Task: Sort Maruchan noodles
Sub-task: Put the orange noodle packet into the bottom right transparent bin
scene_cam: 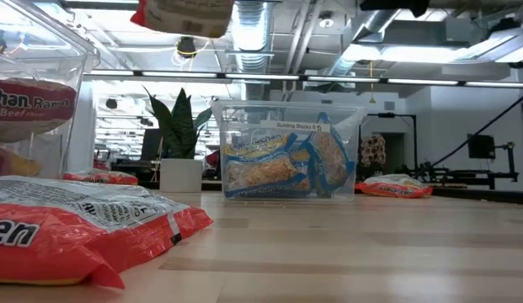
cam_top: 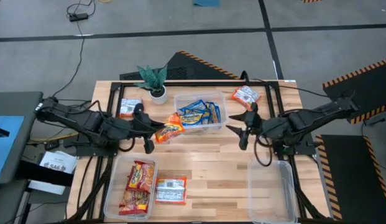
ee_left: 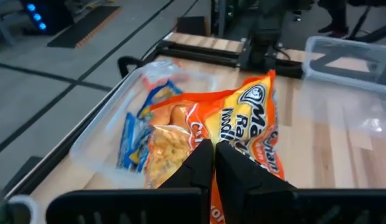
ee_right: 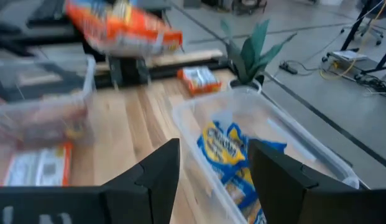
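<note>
High view: orange packet held beside the blue tub

Left gripper (cam_top: 156, 132) is clamped on an orange-and-yellow Maruchan packet (cam_top: 170, 128), lifted just beside the clear tub of blue packets (cam_top: 199, 112) at the table's middle. Right gripper (cam_top: 242, 126), fingers spread and empty, hovers on that tub's other side. Red packets (cam_top: 138, 184) lie in the near-left tub (cam_top: 117, 173); a white-and-red packet (cam_top: 171, 190) rests just beside it.
</note>
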### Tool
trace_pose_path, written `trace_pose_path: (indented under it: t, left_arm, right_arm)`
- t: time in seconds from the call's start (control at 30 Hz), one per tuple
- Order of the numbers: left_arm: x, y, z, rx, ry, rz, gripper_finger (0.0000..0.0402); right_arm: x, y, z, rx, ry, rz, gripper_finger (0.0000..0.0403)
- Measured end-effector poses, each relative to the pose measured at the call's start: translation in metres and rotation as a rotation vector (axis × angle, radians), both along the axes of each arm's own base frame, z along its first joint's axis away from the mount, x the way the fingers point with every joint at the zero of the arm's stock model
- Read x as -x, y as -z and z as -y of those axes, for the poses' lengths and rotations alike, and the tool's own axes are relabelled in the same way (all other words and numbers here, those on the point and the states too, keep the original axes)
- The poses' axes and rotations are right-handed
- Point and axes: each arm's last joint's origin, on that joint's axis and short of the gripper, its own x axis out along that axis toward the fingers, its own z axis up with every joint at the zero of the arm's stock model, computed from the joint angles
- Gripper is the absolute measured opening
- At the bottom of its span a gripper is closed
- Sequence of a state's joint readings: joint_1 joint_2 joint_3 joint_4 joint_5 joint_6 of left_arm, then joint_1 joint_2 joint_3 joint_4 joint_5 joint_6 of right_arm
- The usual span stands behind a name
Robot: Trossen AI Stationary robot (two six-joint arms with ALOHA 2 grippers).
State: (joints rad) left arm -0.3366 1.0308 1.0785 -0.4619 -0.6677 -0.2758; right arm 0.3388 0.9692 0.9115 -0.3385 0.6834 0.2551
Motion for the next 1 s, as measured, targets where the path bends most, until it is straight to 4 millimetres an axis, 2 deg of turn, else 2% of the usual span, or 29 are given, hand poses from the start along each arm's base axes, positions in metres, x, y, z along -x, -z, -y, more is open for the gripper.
trace_pose_path:
  t: [0.1, 0.43, 0.7, 1.0]
  left_arm:
    - [-0.012, 0.003, 0.003, -0.011, 0.049, -0.001, 0.0]
    - [-0.08, 0.027, 0.004, -0.012, 0.287, 0.044, 0.0]
    - [-0.126, 0.042, -0.001, -0.003, 0.479, 0.216, 0.0]
    - [-0.168, 0.067, -0.007, 0.008, 0.644, 0.389, 0.0]
  right_arm:
    - [0.005, -0.006, 0.004, -0.012, 0.009, 0.035, 0.021]
    - [0.005, -0.009, 0.007, -0.023, 0.025, 0.069, 0.021]
    - [0.003, -0.018, 0.009, -0.052, 0.034, 0.162, 0.021]
    - [0.005, -0.033, 0.016, -0.055, 0.058, 0.291, 0.021]
